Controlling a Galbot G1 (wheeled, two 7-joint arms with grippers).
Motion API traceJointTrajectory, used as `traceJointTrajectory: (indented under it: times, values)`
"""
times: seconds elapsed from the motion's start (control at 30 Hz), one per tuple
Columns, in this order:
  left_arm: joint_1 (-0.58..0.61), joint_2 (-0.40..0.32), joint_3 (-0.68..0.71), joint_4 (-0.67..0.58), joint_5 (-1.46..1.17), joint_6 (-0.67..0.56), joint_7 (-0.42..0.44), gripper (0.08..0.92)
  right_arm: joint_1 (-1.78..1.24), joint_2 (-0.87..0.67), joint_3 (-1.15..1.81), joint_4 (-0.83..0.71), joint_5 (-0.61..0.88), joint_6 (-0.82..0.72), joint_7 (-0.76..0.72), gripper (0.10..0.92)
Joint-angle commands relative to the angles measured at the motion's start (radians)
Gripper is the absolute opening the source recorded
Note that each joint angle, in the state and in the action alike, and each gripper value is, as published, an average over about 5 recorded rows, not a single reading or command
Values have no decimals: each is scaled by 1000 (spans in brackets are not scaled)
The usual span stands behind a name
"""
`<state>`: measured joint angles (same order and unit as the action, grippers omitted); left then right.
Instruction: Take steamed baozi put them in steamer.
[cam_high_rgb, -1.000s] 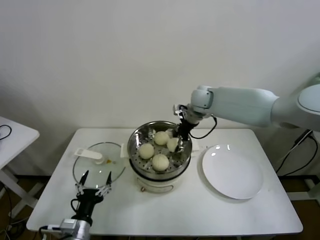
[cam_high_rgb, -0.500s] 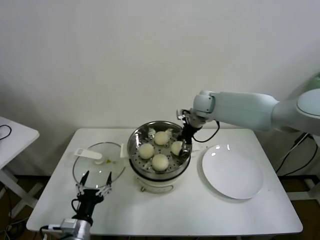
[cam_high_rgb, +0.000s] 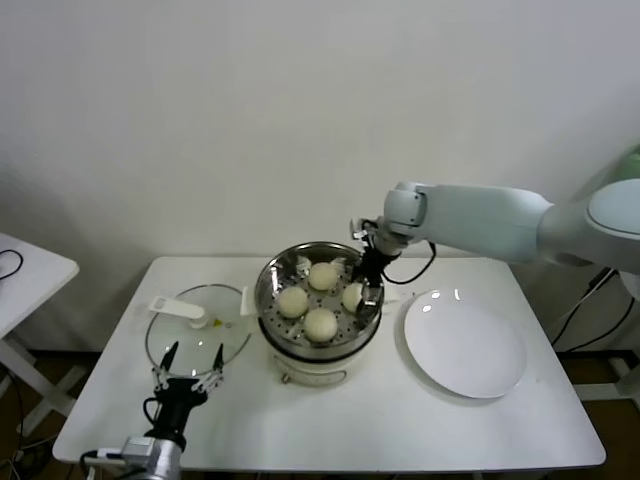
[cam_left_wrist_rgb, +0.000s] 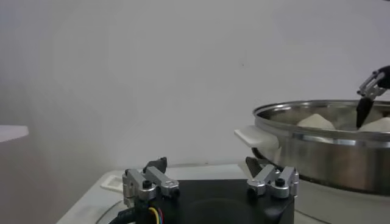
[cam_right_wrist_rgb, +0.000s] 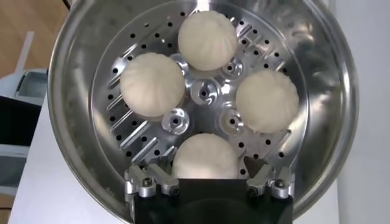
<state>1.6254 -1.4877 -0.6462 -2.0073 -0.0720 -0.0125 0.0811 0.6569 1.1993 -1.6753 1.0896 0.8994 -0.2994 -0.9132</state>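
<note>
Several off-white baozi lie in the shiny steamer (cam_high_rgb: 263, 295), on its perforated floor (cam_right_wrist_rgb: 122, 137). One baozi (cam_right_wrist_rgb: 205, 156) rests between the spread fingers of my right gripper (cam_right_wrist_rgb: 207, 164), which is open with a gap on either side of it. The head view puts my right gripper (cam_high_rgb: 366, 290) just inside the steamer's right rim, over that baozi (cam_high_rgb: 352, 296). The others (cam_right_wrist_rgb: 206, 31) (cam_right_wrist_rgb: 152, 84) (cam_right_wrist_rgb: 267, 100) lie farther across the floor. At the table's front left my left gripper (cam_high_rgb: 190, 365) is parked, open (cam_left_wrist_rgb: 206, 163) and holding nothing.
A flat white plate (cam_high_rgb: 465, 350) lies right of the steamer. The glass lid (cam_high_rgb: 195, 340) with its white handle (cam_high_rgb: 178, 308) lies to the left, just beyond the left gripper. The steamer stands on a white pot base (cam_high_rgb: 315, 372). A side table (cam_high_rgb: 25, 270) is at far left.
My right gripper came down into the steamer with a baozi and then opened. That baozi now rests on the steamer floor between the fingers. The left arm has not moved.
</note>
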Motion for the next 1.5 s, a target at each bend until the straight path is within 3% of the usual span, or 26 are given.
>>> traceJointTrajectory:
  times: [0.03, 0.37, 0.8, 1.2, 1.4, 1.5]
  values:
    - [1, 2, -1, 1, -1, 0, 0, 823, 39, -11, 22, 1, 11, 11, -49, 822]
    - [-16, -1, -2, -2, -1, 9, -3, 823, 109, -177, 131, 115, 55, 25, 13, 823]
    - [-35, -2, -15, 3, 2, 16, -7, 823, -90, -551, 435, 338, -100, 24, 108, 823]
    - [-37, -21, -7, 1, 8, -1, -17, 823, -728, -845, 1133, 465, -248, 87, 177, 823]
    - [-35, -22, -9, 2, 2, -15, -19, 823, -1074, -874, 1448, 505, -275, 182, 286, 823]
    - [-32, -25, -9, 2, 0, -23, -19, 823, -1297, -815, 1693, 532, -300, 204, 323, 823]
